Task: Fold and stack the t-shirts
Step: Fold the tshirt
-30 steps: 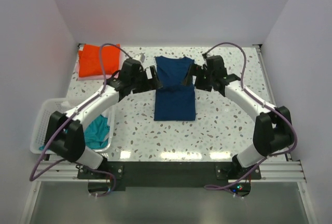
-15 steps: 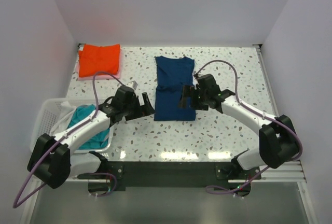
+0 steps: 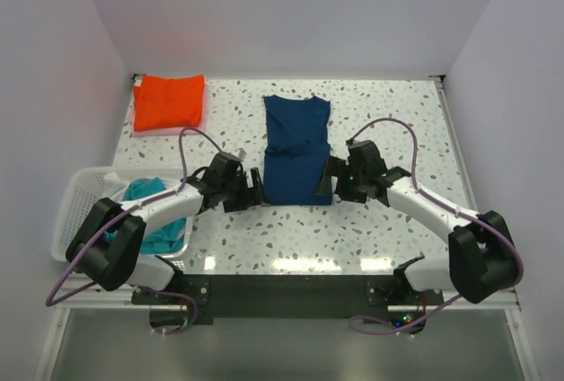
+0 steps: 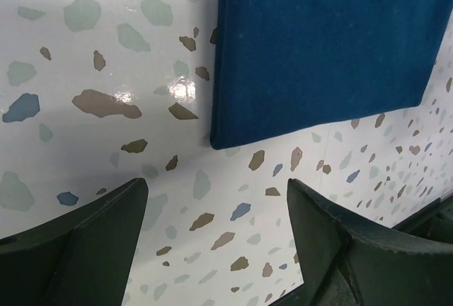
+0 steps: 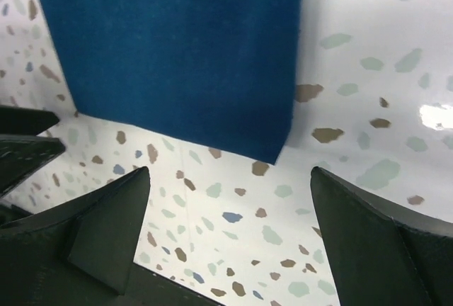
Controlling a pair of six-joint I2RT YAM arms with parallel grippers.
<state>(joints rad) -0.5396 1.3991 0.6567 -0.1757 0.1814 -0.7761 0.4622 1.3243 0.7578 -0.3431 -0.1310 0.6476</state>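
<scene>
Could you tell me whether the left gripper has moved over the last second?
Yes. The left gripper has travelled down the top view along the navy t-shirt's left edge, from beside its far half to its near left corner.

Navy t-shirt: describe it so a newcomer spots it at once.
On the speckled table, look at the centre. The navy t-shirt lies there, folded into a long rectangle. It alone is dark blue; the orange-red t-shirt sits at the far left corner.

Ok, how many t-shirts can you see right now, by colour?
navy t-shirt: 1
orange-red t-shirt: 1
pink t-shirt: 1, only an edge showing under the orange-red one
teal t-shirt: 1, in the basket
white t-shirt: 1, in the basket
Total: 5
</scene>
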